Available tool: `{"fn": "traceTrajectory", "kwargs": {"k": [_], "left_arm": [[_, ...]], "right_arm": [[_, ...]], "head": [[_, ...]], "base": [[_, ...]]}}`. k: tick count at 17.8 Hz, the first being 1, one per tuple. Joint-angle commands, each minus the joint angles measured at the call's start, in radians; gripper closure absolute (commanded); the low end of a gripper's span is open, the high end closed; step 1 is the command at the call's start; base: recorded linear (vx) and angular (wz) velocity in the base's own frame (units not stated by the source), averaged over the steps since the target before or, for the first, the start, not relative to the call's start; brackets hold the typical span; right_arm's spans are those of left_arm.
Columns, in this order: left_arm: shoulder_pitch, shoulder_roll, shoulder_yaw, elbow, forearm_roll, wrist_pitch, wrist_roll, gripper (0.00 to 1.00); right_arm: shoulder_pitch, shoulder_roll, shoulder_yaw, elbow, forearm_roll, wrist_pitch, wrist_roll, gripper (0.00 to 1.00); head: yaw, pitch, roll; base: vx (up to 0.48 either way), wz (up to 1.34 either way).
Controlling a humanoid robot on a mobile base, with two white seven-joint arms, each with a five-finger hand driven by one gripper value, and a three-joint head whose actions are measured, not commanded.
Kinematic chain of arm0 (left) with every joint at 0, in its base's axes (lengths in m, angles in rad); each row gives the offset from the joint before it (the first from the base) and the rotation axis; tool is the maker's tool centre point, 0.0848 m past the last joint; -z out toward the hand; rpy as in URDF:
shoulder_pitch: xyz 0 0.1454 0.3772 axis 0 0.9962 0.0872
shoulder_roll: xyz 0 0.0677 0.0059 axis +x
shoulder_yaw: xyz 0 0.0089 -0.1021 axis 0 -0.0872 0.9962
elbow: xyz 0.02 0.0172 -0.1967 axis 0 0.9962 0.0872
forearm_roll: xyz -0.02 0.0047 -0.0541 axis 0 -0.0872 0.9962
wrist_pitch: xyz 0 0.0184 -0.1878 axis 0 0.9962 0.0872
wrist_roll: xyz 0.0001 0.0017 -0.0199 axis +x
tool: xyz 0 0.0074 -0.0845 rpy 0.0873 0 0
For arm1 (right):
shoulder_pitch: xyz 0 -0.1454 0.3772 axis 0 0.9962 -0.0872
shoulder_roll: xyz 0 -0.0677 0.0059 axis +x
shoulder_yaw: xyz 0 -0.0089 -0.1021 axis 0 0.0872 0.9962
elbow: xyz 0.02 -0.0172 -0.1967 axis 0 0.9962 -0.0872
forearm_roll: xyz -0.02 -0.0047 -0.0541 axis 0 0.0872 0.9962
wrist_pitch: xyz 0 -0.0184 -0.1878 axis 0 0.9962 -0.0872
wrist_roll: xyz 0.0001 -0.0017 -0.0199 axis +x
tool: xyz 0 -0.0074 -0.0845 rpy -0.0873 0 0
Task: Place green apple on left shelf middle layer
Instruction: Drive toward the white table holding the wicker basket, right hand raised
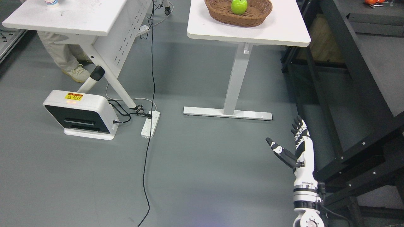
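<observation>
Green apple (239,6) sits in a wicker basket (252,17) on the white table (284,31), well ahead of the right hand (292,149) and a little to its left. That hand hangs low over the floor, fingers spread, holding nothing. The apple looks firm, smooth, probably slippery and fairly light; wrapping its widest part from above should suit, clear of the basket rim.

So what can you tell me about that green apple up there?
The green apple is bright, shiny and smooth, and looks whole. It sits in a brown woven basket on the white table at the top of the head view, and only the basket touches it. Its top is cut off by the picture's edge, so no stem shows. The right hand is open, low down, far from it.
</observation>
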Motion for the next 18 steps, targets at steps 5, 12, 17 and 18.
{"fn": "traceTrajectory", "kwargs": {"k": [5, 12, 17, 18], "left_arm": [[-0.001, 0.017, 0.000, 0.000, 0.000, 0.002, 0.001, 0.00], [0.000, 0.017, 0.000, 0.000, 0.000, 0.002, 0.001, 0.00], [0.000, 0.017, 0.000, 0.000, 0.000, 0.002, 0.001, 0.00], [0.000, 0.017, 0.000, 0.000, 0.000, 0.002, 0.001, 0.00]], "right_arm": [[0.006, -0.017, 0.006, -0.003, 0.000, -0.006, 0.007, 0.00], [0.006, -0.017, 0.005, 0.003, -0.012, -0.001, 0.003, 0.00], [-0.003, -0.040, 0.003, -0.001, 0.049, -0.004, -0.003, 0.00], [-0.010, -0.054, 0.003, -0.001, 0.137, -0.003, -0.006, 0.00]], "head": [[0.0000, 0.000, 0.000], [0.0000, 0.000, 0.000], [0.0000, 0.000, 0.000], [0.0000, 0.000, 0.000]], "base": [[0.000, 0.00], [0.000, 0.00], [0.000, 0.00], [0.000, 0.00]]}}
